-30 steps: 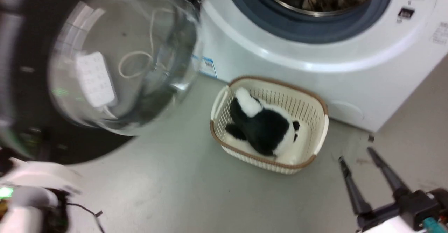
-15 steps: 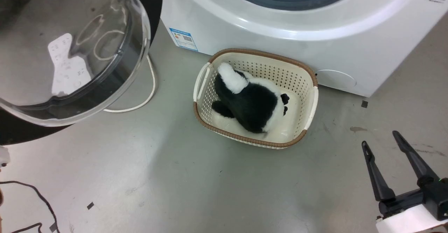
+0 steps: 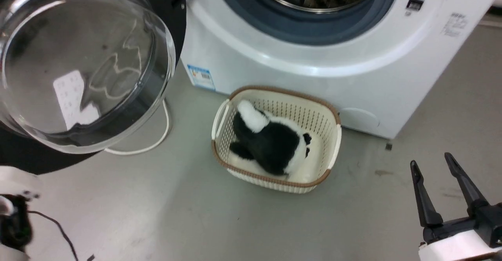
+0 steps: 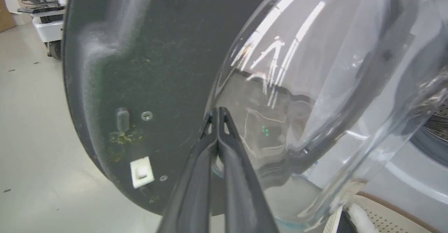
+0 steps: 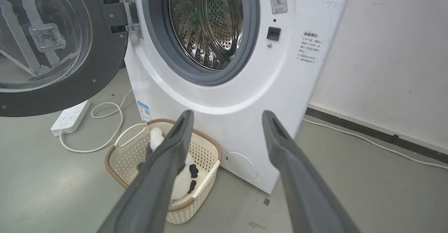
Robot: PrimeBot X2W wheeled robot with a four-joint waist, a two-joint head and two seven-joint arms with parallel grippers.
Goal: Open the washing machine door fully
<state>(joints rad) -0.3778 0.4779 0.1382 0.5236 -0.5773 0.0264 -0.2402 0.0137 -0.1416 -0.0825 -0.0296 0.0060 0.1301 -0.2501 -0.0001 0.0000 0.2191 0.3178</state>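
left gripper (image 4: 217,113) fingers pressed together, tips at the washing machine door (image 3: 84,69). door stands wide open left of the drum (image 5: 206,23), glass bowl bulging roomward. right gripper (image 3: 430,160) spread apart. one basket (image 3: 336,137), one black-and-white plush toy (image 3: 270,143).

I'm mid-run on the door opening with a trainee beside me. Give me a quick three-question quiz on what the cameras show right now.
1. True or false: the washing machine door is swung clear of the drum opening.
2. What lies in the basket? A) a folded towel B) a black-and-white plush toy C) a shoe
3. Which tool has its fingers shut together?
Key: 1 true; 2 B; 3 the left tool.
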